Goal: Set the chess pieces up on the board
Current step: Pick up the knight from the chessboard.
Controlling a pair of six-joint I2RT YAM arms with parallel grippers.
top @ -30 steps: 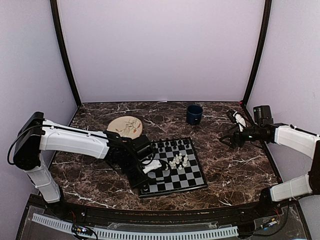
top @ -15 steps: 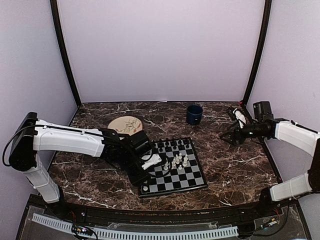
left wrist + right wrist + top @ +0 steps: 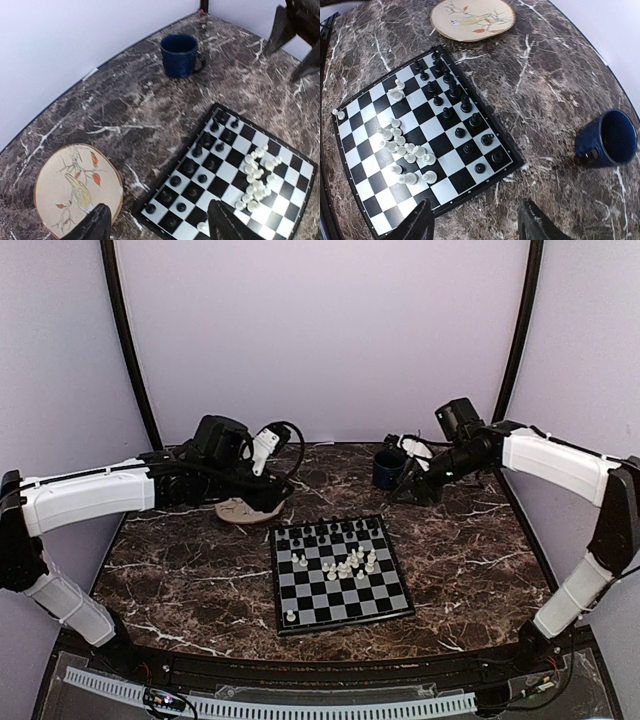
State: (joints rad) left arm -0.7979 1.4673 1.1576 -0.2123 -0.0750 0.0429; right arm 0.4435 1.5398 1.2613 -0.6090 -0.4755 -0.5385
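Note:
The board (image 3: 392, 602) lies in the middle of the table. Black chess pieces (image 3: 335, 533) fill its two far rows. Cream-white pieces (image 3: 350, 562) cluster near the centre, two more stand at the left (image 3: 298, 560), and one sits in the near left corner (image 3: 291, 616). My left gripper (image 3: 258, 483) hangs above the plate, open and empty (image 3: 160, 225). The right gripper (image 3: 415, 490) hovers beside the cup, also open with nothing in it (image 3: 477, 225). The right wrist view shows the board (image 3: 456, 161), black rows (image 3: 455, 105) and white cluster (image 3: 402, 147).
A round beige plate (image 3: 245, 508) with a bird drawing lies left of the board's far edge, partly under my left arm. The dark blue cup (image 3: 388, 468) stands upright behind the board's right corner. Purple walls close three sides.
My left arm rose from the board's near left side back over the plate, and its jaws opened. The right arm swung from the far right to beside the cup, its jaws narrowing a little.

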